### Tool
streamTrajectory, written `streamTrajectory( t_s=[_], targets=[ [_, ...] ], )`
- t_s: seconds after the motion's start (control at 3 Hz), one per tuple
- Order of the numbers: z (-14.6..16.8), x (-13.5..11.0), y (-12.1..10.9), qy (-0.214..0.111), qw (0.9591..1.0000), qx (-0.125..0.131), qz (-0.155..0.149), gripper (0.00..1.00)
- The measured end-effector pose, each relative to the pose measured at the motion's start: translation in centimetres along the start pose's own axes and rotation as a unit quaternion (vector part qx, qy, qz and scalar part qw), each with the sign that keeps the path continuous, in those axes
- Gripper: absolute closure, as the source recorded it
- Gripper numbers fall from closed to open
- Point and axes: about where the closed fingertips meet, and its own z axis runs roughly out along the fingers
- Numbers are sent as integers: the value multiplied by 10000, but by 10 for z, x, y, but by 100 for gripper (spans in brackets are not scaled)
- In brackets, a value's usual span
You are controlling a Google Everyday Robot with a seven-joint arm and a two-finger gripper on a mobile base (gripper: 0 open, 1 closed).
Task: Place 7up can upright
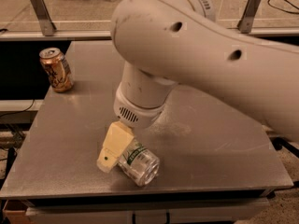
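The 7up can (139, 163), silver-white with green lettering, lies on its side near the front edge of the grey table (210, 148), its open end facing front right. My gripper (116, 154) hangs from the large white arm (196, 55) and is down over the can's left end. Its cream-coloured tip covers that part of the can. The gripper is open and does not grip the can.
An orange-gold patterned can (56, 69) stands upright at the table's far left corner. A ledge with metal posts (41, 12) runs behind the table. The table's front edge lies just in front of the lying can.
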Motion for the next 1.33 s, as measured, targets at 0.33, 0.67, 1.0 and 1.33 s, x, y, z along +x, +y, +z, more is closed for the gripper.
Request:
streamTrajectory(
  t_s=[0.33,0.67,1.0,1.33],
  targets=[
    [12,-1,5,-10,9998,152,117,0],
    [20,0,3,2,9993,259,261,17],
    [24,2,-2,14,9989,312,361,40],
    [18,-3,-9,-110,9988,305,374,64]
  ],
)
